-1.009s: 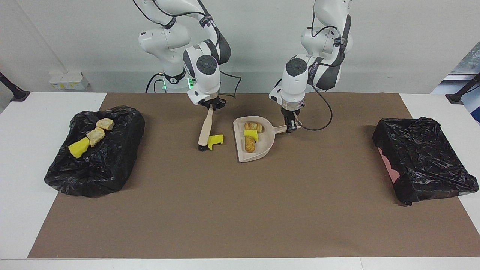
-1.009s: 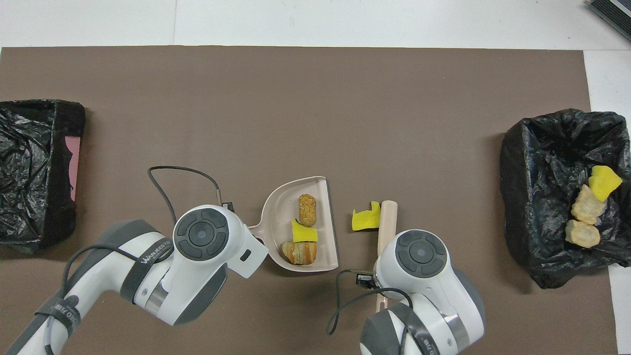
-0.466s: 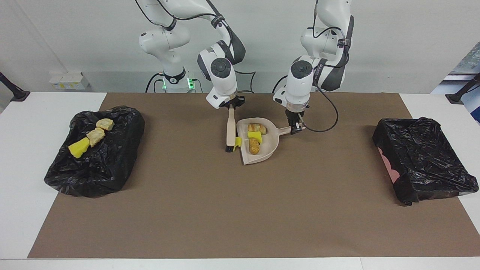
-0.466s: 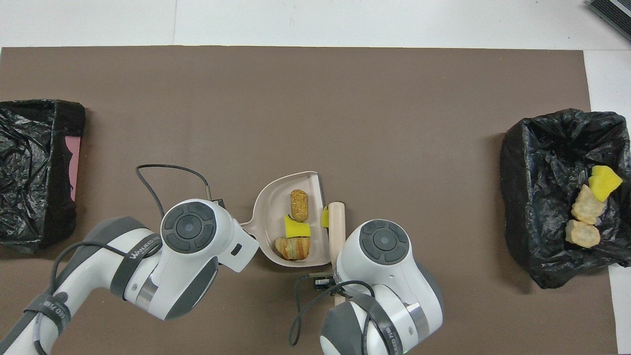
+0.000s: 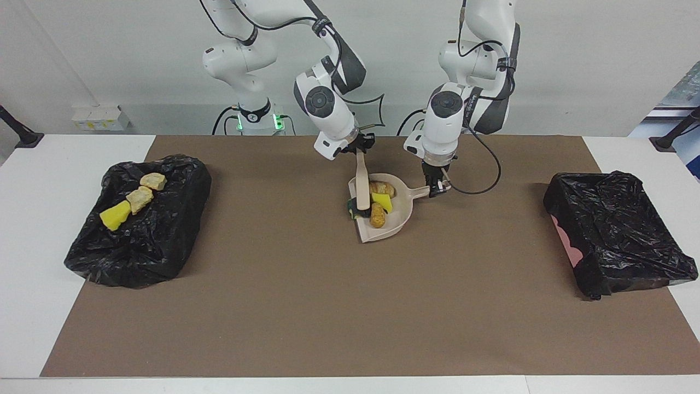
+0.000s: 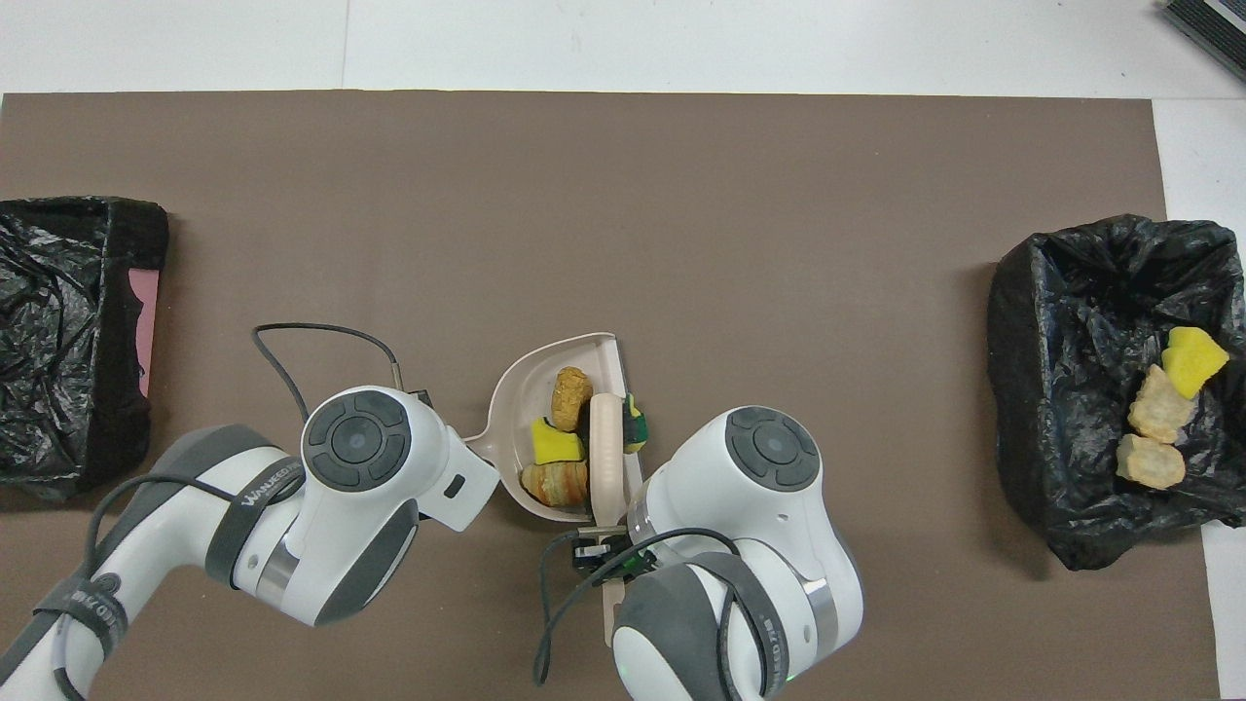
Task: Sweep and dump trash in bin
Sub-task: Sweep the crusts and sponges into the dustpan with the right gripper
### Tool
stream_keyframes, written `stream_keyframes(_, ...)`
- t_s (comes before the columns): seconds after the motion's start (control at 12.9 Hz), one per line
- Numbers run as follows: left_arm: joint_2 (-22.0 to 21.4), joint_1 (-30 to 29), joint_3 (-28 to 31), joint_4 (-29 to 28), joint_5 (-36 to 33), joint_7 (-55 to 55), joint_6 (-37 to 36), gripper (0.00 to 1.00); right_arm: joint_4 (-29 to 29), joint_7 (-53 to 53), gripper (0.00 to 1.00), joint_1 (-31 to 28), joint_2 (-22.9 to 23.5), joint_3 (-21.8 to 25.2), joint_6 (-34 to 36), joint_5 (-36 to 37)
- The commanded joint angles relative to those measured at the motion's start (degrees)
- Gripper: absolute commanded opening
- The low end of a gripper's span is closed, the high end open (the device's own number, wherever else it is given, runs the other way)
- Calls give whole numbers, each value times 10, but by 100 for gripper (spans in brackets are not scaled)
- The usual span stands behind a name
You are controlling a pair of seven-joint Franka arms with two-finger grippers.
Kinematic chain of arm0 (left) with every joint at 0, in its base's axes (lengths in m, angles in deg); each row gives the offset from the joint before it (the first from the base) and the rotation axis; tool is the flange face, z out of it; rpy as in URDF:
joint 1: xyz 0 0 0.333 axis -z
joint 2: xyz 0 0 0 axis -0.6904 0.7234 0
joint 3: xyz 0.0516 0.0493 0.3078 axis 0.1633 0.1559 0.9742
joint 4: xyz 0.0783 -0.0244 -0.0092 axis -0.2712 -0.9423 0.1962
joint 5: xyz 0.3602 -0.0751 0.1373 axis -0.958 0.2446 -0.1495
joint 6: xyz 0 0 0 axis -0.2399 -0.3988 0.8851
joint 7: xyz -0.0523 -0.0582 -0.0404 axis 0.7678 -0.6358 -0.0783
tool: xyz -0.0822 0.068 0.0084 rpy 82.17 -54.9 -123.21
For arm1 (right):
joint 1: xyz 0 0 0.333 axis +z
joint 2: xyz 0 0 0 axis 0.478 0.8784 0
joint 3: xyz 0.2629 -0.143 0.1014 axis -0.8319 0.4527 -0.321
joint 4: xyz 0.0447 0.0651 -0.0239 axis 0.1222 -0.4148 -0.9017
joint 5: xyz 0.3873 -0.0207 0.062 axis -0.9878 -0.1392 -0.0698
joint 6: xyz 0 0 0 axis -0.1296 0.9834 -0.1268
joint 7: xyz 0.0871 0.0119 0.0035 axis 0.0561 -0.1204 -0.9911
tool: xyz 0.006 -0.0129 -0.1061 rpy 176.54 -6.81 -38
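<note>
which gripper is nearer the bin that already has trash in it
Right. The right gripper, shut on the brush, is closer to that bin; the left gripper grips the dustpan handle.

I'm working in a robotics lab: two white arms (image 5: 246,54) bolted at a white table (image 5: 33,219) under a brown paper mat (image 5: 350,306), bare pale wall (image 5: 109,54), trailing black cables (image 5: 476,180).

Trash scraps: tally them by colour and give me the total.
Yellow sponge-like chunks: 3, one in the bin at the right arm's end, one in the dustpan, one at the dustpan's lip by the brush.
Tan-brown bread-like pieces: 4, two in that bin, two in the dustpan.
Total: 7
</note>
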Motion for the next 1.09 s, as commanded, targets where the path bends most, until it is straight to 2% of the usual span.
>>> stream_keyframes(0.0, -9, -5, -1, -16, -14, 17, -5, 0, 20, -20, 0, 0, -3, -2, 13, -54)
stream_keyframes(0.16, -11, 1, -1, -16, -14, 51, -13, 0, 24, -20, 0, -1, -14, -1, 25, -62)
stream_keyframes(0.47, -12, 0, -1, -16, -14, 58, -13, 0, 34, -20, 0, -18, -36, 8, 91, -41)
stream_keyframes(0.7, -10, -5, -1, -14, -14, 58, -14, 0, 67, -13, 0, -48, -35, 7, 142, 33)
stream_keyframes(0.93, -7, -16, 0, 3, -14, 54, -20, 0, 65, -13, 0, -50, -37, 6, 146, 126)
stream_keyframes(1.01, -7, -43, 0, 17, -14, 45, -31, 0, 61, -13, 0, -53, -37, 7, 146, 147)
